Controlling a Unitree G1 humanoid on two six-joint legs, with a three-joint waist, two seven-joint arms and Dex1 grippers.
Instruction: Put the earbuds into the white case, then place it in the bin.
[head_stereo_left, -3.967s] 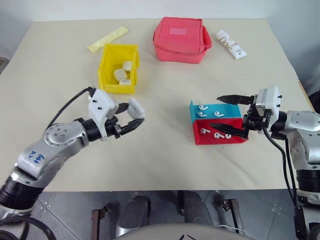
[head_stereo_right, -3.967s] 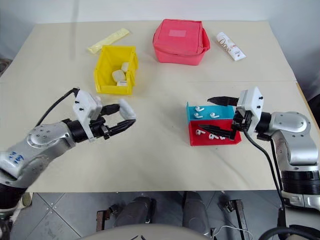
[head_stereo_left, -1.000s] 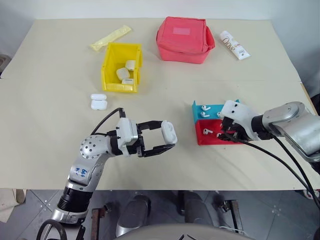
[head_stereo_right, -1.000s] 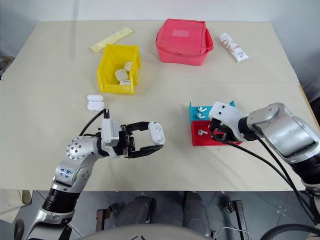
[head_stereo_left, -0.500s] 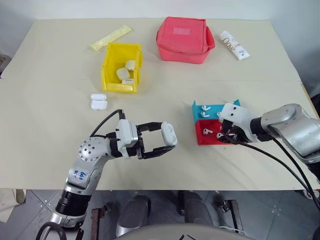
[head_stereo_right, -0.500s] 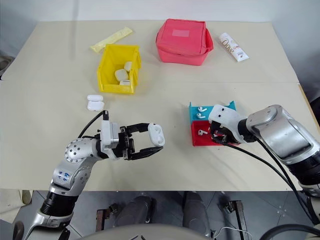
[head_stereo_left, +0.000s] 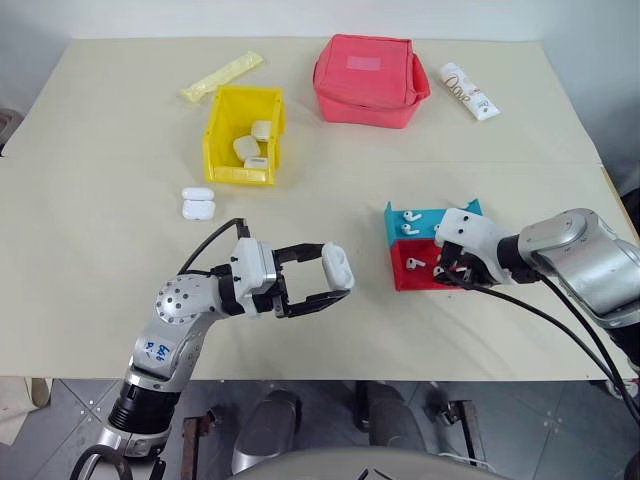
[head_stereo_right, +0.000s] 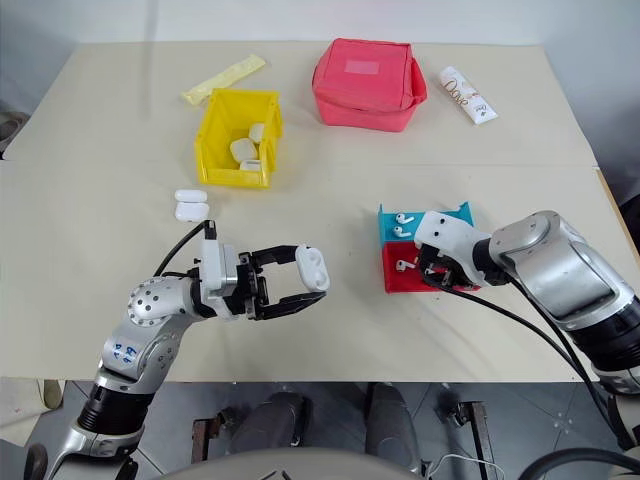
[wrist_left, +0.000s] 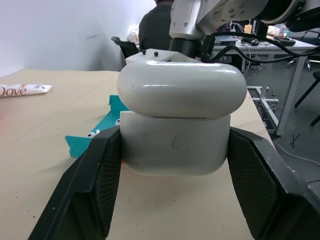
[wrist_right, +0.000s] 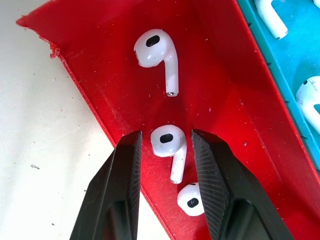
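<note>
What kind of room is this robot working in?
Probably a lab or workshop. Past the beige worktable, the left wrist view shows desks strewn with cables and a seated person. On the table, sorting trays hold earbuds.

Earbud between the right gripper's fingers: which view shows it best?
The right wrist view. The earbud lies in the red tray, framed by the right gripper, whose fingers flank its head, a narrow gap showing on each side. In the head views that gripper's body covers all or most of it; the red tray's other earbuds are white specks.
</note>
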